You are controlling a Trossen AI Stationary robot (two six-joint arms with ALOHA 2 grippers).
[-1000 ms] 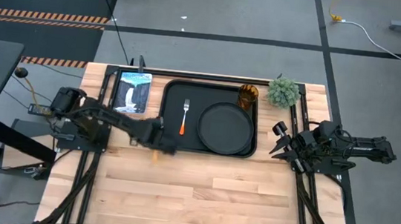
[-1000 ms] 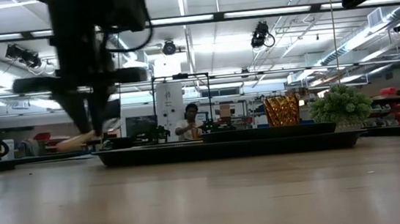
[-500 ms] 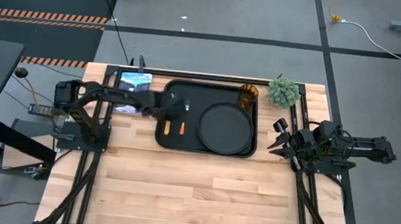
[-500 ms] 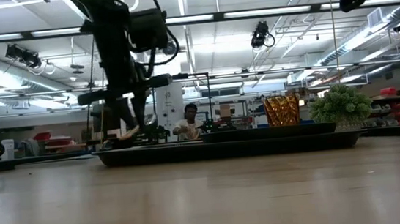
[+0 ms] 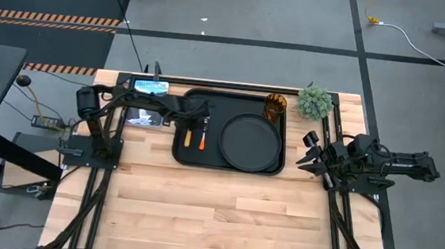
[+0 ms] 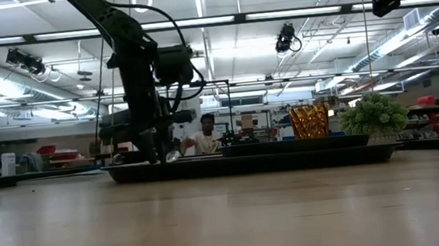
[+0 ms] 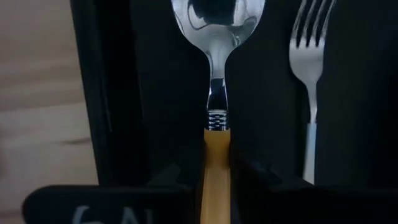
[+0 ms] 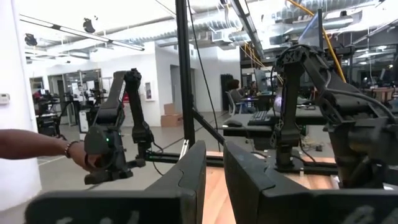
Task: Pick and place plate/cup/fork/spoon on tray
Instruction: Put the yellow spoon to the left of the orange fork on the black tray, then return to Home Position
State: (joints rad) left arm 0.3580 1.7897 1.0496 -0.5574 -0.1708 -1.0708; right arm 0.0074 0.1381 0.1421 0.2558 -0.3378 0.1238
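Note:
The black tray [image 5: 226, 104] lies at the table's far middle. On it rest the round black plate [image 5: 250, 141], the amber cup [image 5: 275, 107] in its far right corner, and the fork [image 5: 203, 131], left of the plate. My left gripper [image 5: 192, 124] is low over the tray's left part, shut on the spoon [image 7: 217, 62], which lies parallel to the fork [image 7: 309, 74] on its left. My right gripper [image 5: 309, 156] waits at the table's right edge, a little open and empty. My left gripper pinches the spoon's orange-yellow handle [image 7: 216, 155] between its two fingers, just behind the metal neck. The fingers [image 7: 177, 183] lie one on each side of the handle. The spoon is level, its bowl [image 7: 217, 18] up, low in the tray; whether it rests on the floor I cannot tell.
A small green plant [image 5: 314, 101] stands off the tray's far right corner. A blue-white picture card [image 5: 150, 88] lies left of the tray, partly under my left arm. A person [image 6: 209, 136] shows in the room behind, and a hand [image 8: 37, 146] in the right wrist view.
My left gripper has carried the spoon from the table off the tray's near left corner toward the far edge and over the tray, then lowered it beside the fork. It has stayed shut on the handle.

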